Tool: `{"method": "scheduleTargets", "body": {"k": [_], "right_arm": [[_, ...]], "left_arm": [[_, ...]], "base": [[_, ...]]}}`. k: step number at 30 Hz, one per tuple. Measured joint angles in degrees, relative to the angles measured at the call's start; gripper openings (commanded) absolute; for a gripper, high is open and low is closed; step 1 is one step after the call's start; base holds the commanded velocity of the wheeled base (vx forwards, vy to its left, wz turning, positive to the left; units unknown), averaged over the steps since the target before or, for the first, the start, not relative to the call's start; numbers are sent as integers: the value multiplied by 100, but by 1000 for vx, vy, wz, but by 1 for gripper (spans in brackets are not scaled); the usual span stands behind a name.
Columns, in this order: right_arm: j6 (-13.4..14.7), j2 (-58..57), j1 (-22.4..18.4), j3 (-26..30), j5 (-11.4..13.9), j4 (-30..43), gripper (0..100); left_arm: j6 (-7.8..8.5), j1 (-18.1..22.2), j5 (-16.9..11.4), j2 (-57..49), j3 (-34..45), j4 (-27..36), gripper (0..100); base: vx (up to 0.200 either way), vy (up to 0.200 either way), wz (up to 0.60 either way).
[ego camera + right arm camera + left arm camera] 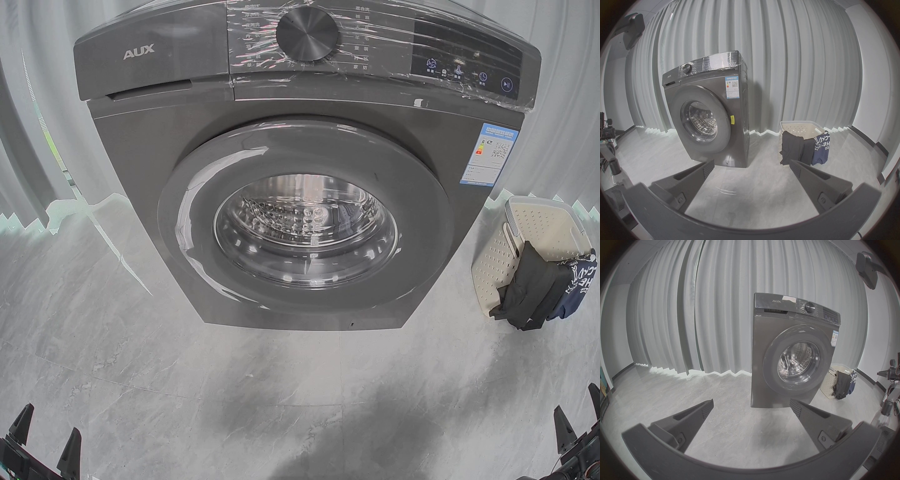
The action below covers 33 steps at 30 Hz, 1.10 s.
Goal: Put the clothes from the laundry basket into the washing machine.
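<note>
Bright, even, soft light all round, bouncing off the pale floor [187, 350]. White glints streak the door rim of the washing machine [137, 156] and the plastic film [262, 44] on its panel. Both wrist views bend the curtains [725, 302] hard, with the corners going black.

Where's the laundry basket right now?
In the head view the laundry basket stands on the floor right of the washing machine, dark clothes draped over its front rim.
</note>
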Motion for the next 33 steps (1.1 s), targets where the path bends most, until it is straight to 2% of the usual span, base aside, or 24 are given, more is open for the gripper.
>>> {"method": "scheduleTargets", "body": {"k": [25, 31, 33], "right_arm": [[-78, 0, -17, 0, 90, -9, 100], [-107, 0, -15, 0, 93, -1, 100], [-105, 0, -15, 0, 94, -4, 100]], "left_arm": [[0, -5, 4, 0, 0, -5, 100], [0, -5, 4, 0, 0, -2, 100], [0, -5, 6, 0, 0, -2, 100]], "base": [[8, 0, 0], [200, 0, 0], [0, 0, 0]]}}
